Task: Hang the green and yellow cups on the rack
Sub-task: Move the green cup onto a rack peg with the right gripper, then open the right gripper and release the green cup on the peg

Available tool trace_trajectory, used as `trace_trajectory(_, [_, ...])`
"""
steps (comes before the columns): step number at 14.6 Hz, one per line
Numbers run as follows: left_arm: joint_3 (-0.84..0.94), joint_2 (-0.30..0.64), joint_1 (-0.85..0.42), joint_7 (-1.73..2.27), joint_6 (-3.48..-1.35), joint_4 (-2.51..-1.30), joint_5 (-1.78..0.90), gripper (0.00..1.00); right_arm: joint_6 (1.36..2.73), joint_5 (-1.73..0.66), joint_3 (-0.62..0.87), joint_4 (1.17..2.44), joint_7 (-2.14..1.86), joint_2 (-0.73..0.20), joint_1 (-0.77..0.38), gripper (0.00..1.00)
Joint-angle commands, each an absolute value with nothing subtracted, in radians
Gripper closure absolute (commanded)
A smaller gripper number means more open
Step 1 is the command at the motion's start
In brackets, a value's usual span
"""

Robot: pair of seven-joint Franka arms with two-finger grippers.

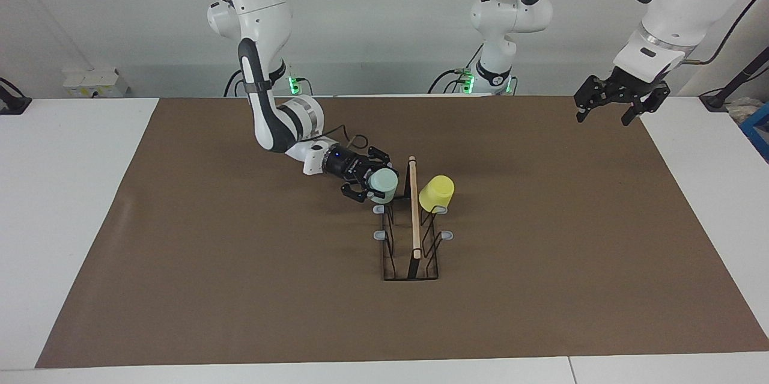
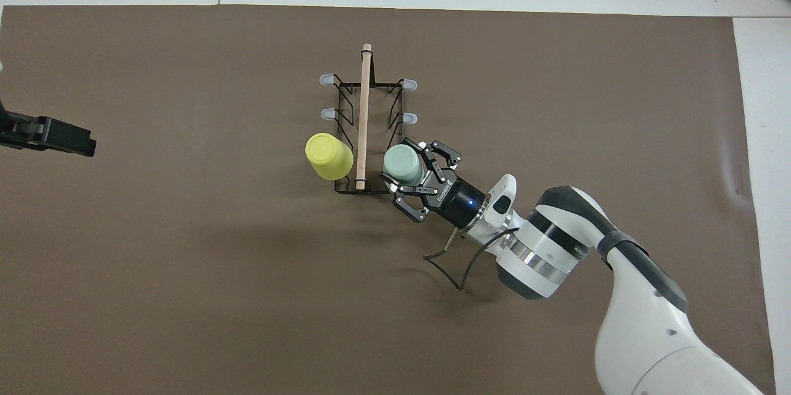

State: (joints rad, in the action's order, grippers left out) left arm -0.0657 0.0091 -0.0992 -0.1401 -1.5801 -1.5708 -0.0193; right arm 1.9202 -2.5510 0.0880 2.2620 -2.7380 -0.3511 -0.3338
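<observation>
1. The rack [image 1: 411, 234] stands at the middle of the frame in the facing view, on the brown mat [image 1: 180, 288], its wooden bar [image 1: 414, 207] running lengthwise along the top. The four grey-tipped pegs lower in this frame are bare.
2. The yellow cup [image 1: 437, 193] sits mouth-down on one of the two pegs at the rack's upper end, on the side toward the left arm's end of the table. Nothing holds it, so that half of the job looks done.
3. The green cup [image 1: 383, 184] is at the matching peg across the bar, also at the rack's upper end. The right gripper [image 1: 367, 179] has its fingers spread around the cup's sides. Whether they press on it or have let go I cannot tell from here, and the cup may already be resting on its peg.
4. What is left, by my reading, is to confirm the green cup is seated and to draw the right gripper away without dragging the cup off or knocking the wire frame or bar close beside it.
5. The left gripper [image 1: 622, 100] waits in the air at the upper right of the frame, over the mat's edge, fingers apart and empty, well clear of the rack.
</observation>
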Motion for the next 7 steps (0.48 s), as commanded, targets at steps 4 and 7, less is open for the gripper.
trace_trajectory(4, [-0.067,-0.026,-0.103,-0.132,-1.582,-1.615,-0.017,0.0,1.907,-2.623,0.097,2.275,-2.852,-0.344,-0.33,0.0])
trace_trajectory(7, [-0.067,-0.029,-0.103,-0.132,-1.582,-1.617,-0.017,0.0,1.925,-2.596,0.095,2.267,-2.832,-0.342,-0.328,0.0])
